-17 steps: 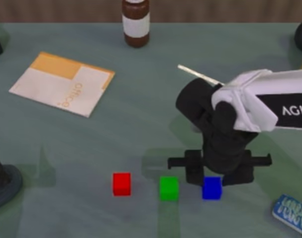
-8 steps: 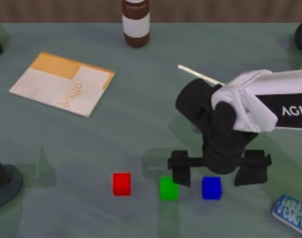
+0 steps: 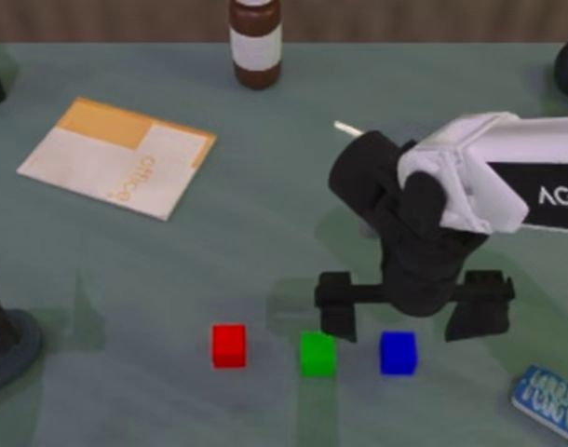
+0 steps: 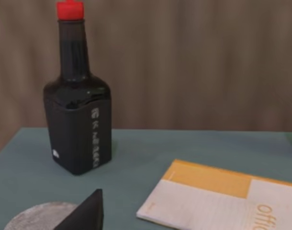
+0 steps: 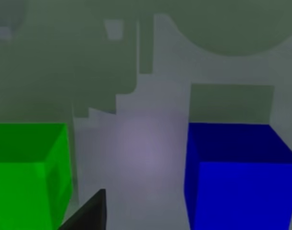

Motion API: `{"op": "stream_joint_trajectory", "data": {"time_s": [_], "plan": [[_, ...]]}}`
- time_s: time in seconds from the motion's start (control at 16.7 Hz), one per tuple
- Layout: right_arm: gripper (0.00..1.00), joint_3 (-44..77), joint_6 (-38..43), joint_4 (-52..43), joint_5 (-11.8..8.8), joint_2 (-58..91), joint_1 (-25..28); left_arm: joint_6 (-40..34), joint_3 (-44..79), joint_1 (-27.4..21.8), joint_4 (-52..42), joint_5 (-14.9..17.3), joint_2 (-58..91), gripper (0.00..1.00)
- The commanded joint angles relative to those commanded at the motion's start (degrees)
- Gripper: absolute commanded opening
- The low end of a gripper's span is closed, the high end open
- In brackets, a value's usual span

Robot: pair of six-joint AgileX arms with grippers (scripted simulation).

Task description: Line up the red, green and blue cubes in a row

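Near the table's front edge the red cube (image 3: 229, 345), green cube (image 3: 317, 354) and blue cube (image 3: 398, 353) stand in a row with small gaps between them. My right gripper (image 3: 407, 315) hovers open just behind the blue cube, its fingers spread wide and holding nothing. The right wrist view looks down on the green cube (image 5: 26, 177) and the blue cube (image 5: 237, 177), with bare table between them and one dark fingertip (image 5: 91, 211) at the frame's edge. My left arm (image 3: 0, 335) is parked at the left edge. One of its fingertips (image 4: 91, 211) shows in the left wrist view.
An orange-and-white notepad (image 3: 116, 156) lies at the back left. A brown bottle with a white label (image 3: 256, 42) stands at the back middle. A flat blue patterned pack (image 3: 549, 400) lies at the front right corner. A dark sauce bottle (image 4: 78, 120) stands near the left arm.
My right gripper was shut on the blue cube, then spread its fingers and let go. It has since drawn slightly back from the cube. The three cubes stayed put.
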Motion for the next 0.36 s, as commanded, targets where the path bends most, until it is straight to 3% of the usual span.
{"op": "stream_joint_trajectory", "data": {"time_s": [0.36], "plan": [[1.00,5.8,-0.1,-10.5,0.0,-4.7,0.4,0.0,0.0,0.0,0.0,0.0,0.0,1.00]]}}
